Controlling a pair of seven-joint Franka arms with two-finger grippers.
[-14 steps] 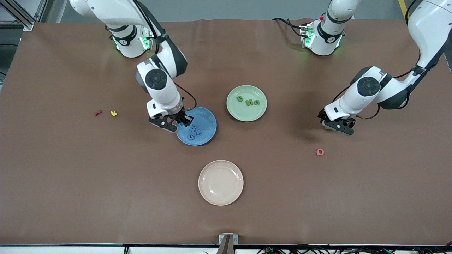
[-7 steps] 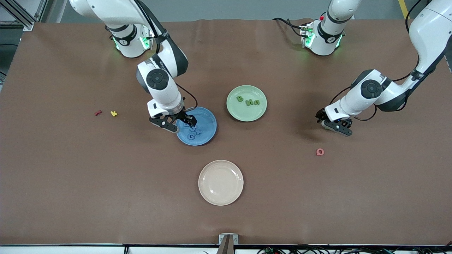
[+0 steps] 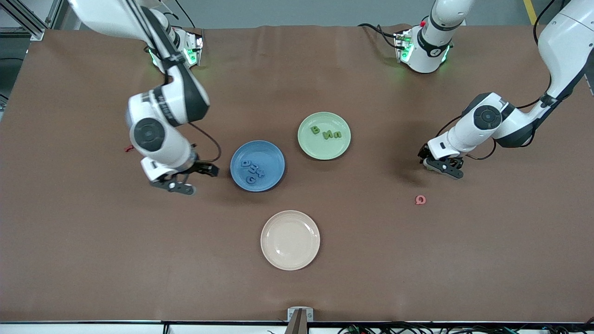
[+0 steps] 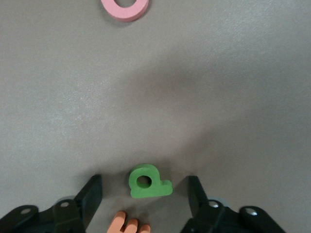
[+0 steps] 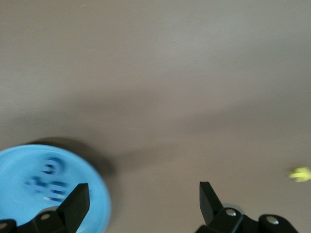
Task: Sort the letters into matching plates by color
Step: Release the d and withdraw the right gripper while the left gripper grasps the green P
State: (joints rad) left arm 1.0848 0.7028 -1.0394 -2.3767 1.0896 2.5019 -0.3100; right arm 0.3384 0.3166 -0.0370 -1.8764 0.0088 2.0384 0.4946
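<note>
Now the left gripper (image 3: 441, 166) is seen low over the brown table (image 3: 371, 260), toward the left arm's end and well apart from the pale green plate (image 3: 324, 136). In the left wrist view a green letter (image 4: 147, 182) lies flat on the table right between the two fingers (image 4: 92, 191), with a gap showing on each side, so the jaws are spread around it and not touching it. An orange letter (image 4: 129, 225) is glimpsed just beside the green one, close under the wrist, and a pink ring letter (image 3: 420, 200) lies near, nearer to the front camera than the gripper.

Over at the right arm's end, the right gripper (image 3: 192, 178) is held above bare table just beside the blue plate (image 3: 257, 165), its fingers (image 5: 77, 204) parted wide with nothing between them. Four blue letters (image 3: 253, 169) are gathered in the blue plate. Three green letters (image 3: 327, 133) are lined up in the pale green plate, which sits just beside the blue plate, farther from the front camera. A cream plate (image 3: 290, 240) is set nearer to the front camera than the blue plate. A yellow letter (image 5: 300, 174) is caught in the right wrist view, and a red letter (image 3: 128, 149) peeks out at the right arm's edge.
</note>
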